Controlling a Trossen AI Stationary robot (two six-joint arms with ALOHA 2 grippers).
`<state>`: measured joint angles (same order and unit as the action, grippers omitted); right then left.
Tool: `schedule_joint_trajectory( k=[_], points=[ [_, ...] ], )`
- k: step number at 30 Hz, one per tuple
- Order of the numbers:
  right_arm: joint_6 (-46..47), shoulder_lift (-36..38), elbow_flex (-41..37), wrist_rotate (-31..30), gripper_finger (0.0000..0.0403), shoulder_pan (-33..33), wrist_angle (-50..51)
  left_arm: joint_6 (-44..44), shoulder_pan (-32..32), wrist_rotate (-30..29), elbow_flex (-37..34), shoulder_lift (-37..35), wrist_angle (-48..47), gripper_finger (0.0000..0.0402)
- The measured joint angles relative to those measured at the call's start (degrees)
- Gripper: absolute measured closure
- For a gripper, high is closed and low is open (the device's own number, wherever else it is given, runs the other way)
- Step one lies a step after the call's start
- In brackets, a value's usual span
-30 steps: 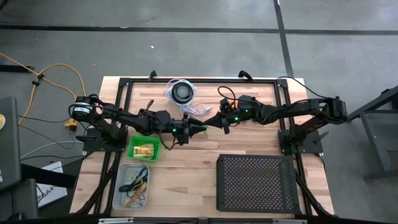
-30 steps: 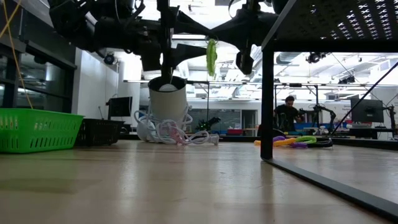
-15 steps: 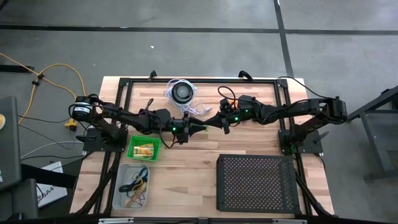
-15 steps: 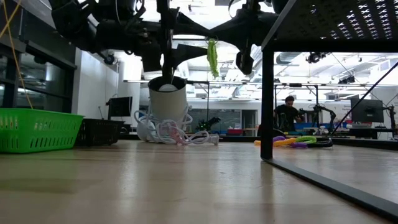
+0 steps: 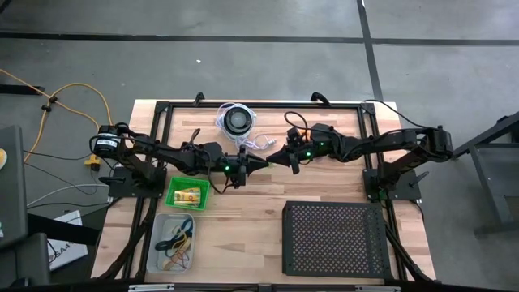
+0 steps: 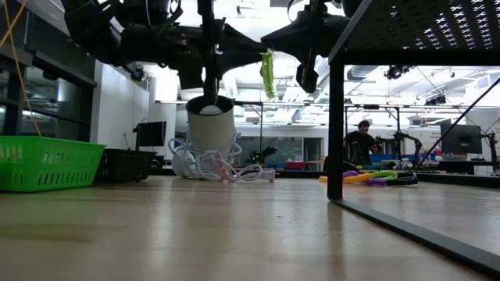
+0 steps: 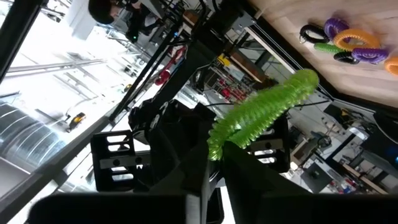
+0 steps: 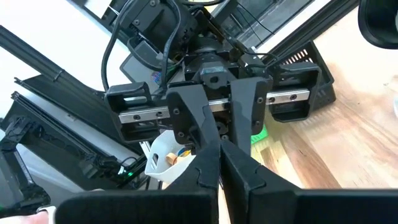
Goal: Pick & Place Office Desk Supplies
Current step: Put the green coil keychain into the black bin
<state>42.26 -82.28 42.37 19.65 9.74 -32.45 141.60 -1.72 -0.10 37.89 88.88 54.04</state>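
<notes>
A green coiled band [image 7: 264,112], one of the office desk supplies, hangs in the air above the middle of the worktop [image 5: 243,219], where the two tools meet tip to tip. The left tool [image 5: 261,165] has its fingers closed on one end of the band, and the right tool [image 5: 272,161], also closed to a narrow point, faces it and pinches the same band. More coiled bands in purple, orange and green [image 7: 345,46] lie together near the far edge of the worktop.
</notes>
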Motion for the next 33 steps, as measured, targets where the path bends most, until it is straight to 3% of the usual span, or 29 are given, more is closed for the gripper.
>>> schedule_joint_trajectory(
  k=[11, 33],
  points=[
    [0.0, 0.0, 0.0, -0.18, 0.0401, 0.0, -0.04, -0.22, 0.07, 0.37, 0.0, 0.0, 0.51, 0.0398],
    [-0.31, 0.0, 0.0, -0.18, 0.0401, 0.02, -0.07, -1.93, 0.07, 0.2, -0.02, 0.0, 1.62, 0.0401]
  ],
)
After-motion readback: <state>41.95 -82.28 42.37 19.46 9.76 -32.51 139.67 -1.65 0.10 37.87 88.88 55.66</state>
